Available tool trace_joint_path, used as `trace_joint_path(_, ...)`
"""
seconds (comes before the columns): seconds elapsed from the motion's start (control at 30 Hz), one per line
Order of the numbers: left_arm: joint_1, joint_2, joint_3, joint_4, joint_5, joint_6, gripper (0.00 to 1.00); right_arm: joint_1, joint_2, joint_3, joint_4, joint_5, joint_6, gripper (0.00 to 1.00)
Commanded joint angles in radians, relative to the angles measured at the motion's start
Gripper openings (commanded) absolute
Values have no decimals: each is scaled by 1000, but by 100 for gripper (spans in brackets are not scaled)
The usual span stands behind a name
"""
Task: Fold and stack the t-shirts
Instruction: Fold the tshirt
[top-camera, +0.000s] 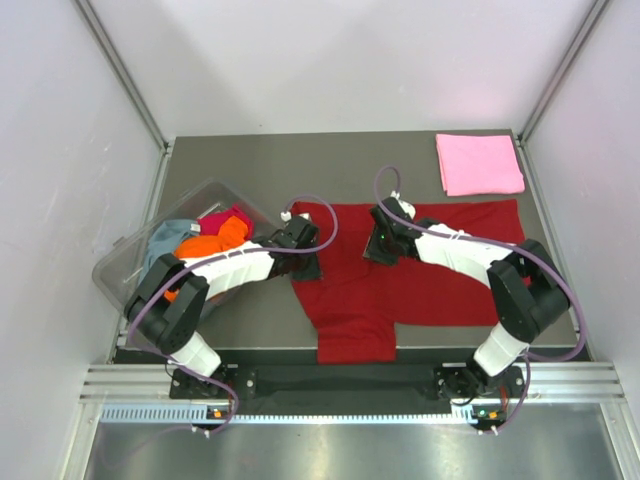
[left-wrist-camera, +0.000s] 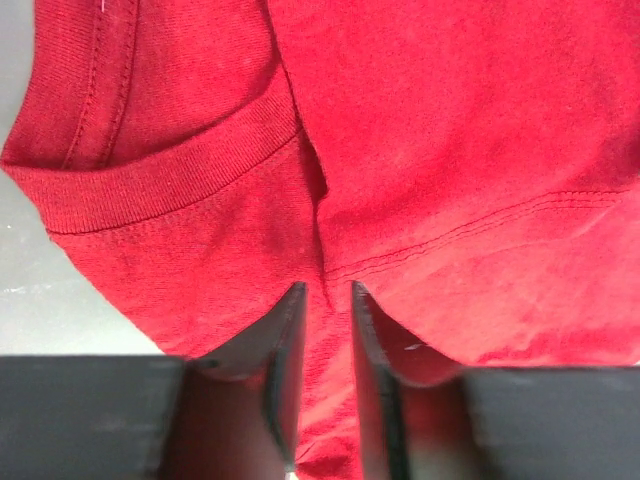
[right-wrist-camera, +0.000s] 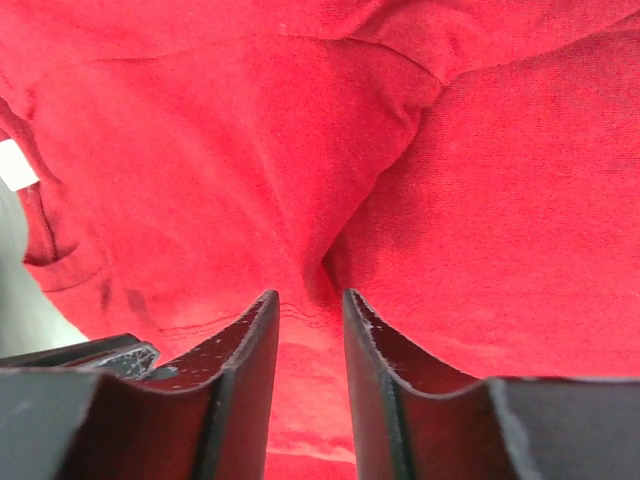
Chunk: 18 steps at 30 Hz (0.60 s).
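The dark red t-shirt (top-camera: 400, 285) lies flat on the grey table (top-camera: 260, 165), in the middle, with its body going off to the right. 1 sleeve points toward the robot.

The left claw (left-wrist-camera: 325, 290) sits on the shirt's left edge, just below the ribbed neck band (left-wrist-camera: 170, 170). Its 2 fingers stand a little apart, and red cloth fills the thin gap. I cannot tell if it is pinching the cloth or only resting on it.

The right claw (right-wrist-camera: 310, 295) is near the top middle of the shirt. Its fingers also stand a little apart, and a pucker of cloth runs into the gap. I cannot tell if it is gripping either. A bit of the white label (right-wrist-camera: 15, 165) peeks out at the left of its view.

A pink t-shirt (top-camera: 478, 163) lies folded in the far right corner. The clear tub (top-camera: 125, 262) on the left holds an orange shirt (top-camera: 215, 240), a grey-blue shirt (top-camera: 170, 238) and a magenta shirt (top-camera: 228, 218).

I think the red shirt is very light, soft and floppy. It will not break. It will sag and wrinkle when lifted, and it bunches up fast. The best places to grab look like the edges, such as the neck band, a sleeve end or the bottom hem. The 2 claws should hold it well apart so the cloth stays flat while it folds over.
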Motion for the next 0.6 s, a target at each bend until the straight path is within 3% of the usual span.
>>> trace_joint_path(0.0, -4, -17, 42, 34, 0, 2, 32, 12, -37, 9, 7, 14, -23, 34)
trace_joint_path(0.4, -3, 88, 43, 102, 48, 1, 33, 9, -37, -28, 42, 3, -27, 36)
trace_joint_path(0.53, -4, 100, 51, 103, 45, -1, 23, 9, -49, -39, 56, 5, -36, 36)
trace_joint_path(0.57, -4, 103, 54, 99, 43, -1, 14, 9, -52, -46, 59, 3, -38, 36)
